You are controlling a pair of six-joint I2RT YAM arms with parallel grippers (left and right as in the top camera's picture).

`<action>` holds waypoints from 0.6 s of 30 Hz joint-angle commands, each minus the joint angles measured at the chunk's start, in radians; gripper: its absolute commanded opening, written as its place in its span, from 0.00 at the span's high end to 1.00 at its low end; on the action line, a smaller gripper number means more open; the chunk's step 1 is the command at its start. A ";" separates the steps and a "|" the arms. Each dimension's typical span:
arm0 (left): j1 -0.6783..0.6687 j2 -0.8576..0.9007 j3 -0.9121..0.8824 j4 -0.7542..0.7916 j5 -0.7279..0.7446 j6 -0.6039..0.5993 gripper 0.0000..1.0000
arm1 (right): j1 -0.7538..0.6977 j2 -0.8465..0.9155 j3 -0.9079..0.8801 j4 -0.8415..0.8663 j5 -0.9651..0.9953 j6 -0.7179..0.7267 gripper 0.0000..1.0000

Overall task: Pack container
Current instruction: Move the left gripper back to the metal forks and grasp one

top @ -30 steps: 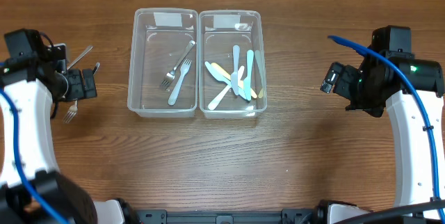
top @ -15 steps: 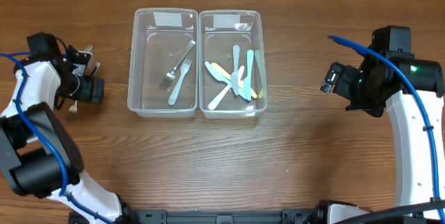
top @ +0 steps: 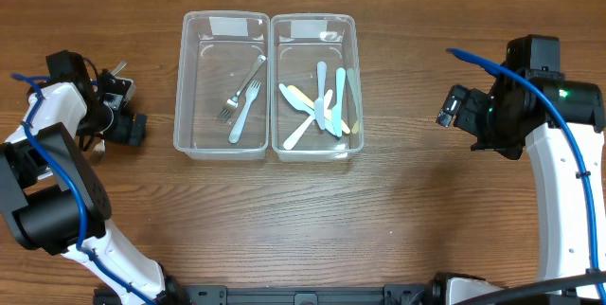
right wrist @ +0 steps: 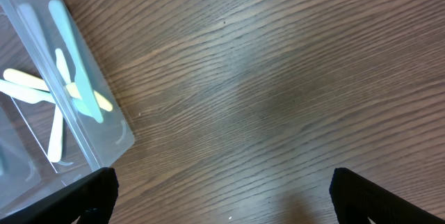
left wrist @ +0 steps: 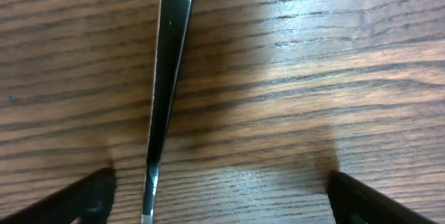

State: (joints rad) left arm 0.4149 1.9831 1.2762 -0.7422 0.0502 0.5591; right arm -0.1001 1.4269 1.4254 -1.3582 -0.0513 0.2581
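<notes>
Overhead: two clear plastic tubs [top: 178, 106] side by side; one holds a metal fork and a light blue plastic fork, other pastel knives [top: 322, 106]. Loose fork [left wrist: 161, 99] at tubs' 9 o'clock, between left jaws, apart; right jaws apart.

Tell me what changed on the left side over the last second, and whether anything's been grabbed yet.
The left gripper turned and shifted slightly toward the fork bin. It is now low over a metal handle on the table. Its fingers straddle the handle, open, with nothing gripped. The right gripper, the fork bin and the knife bin, with their contents, stayed put.
</notes>
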 commanded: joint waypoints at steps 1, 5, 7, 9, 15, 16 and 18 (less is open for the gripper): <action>0.008 0.045 -0.006 -0.017 -0.005 0.004 0.13 | 0.003 -0.011 0.002 0.003 0.007 0.001 0.00; 0.008 0.045 -0.006 -0.017 -0.005 -0.018 0.14 | 0.003 -0.011 0.002 0.003 0.008 0.001 0.00; 0.008 0.045 -0.006 -0.019 -0.005 -0.017 0.25 | 0.003 -0.011 0.002 0.003 0.007 0.001 0.00; 0.008 0.045 -0.006 -0.020 -0.005 -0.017 0.53 | 0.003 -0.011 0.002 0.003 0.008 0.001 0.00; 0.008 0.045 -0.006 -0.020 -0.008 -0.017 0.90 | 0.003 -0.011 0.002 0.003 0.007 0.001 0.00; 0.008 0.045 -0.006 -0.020 -0.008 -0.017 0.90 | 0.003 -0.011 0.002 0.003 0.007 0.001 0.00; 0.008 0.045 -0.006 -0.020 -0.008 -0.017 0.92 | 0.003 -0.011 0.002 0.003 0.007 0.001 0.00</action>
State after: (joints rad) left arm 0.4149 1.9835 1.2774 -0.7574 0.0418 0.5499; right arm -0.1001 1.4269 1.4254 -1.3605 -0.0513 0.2577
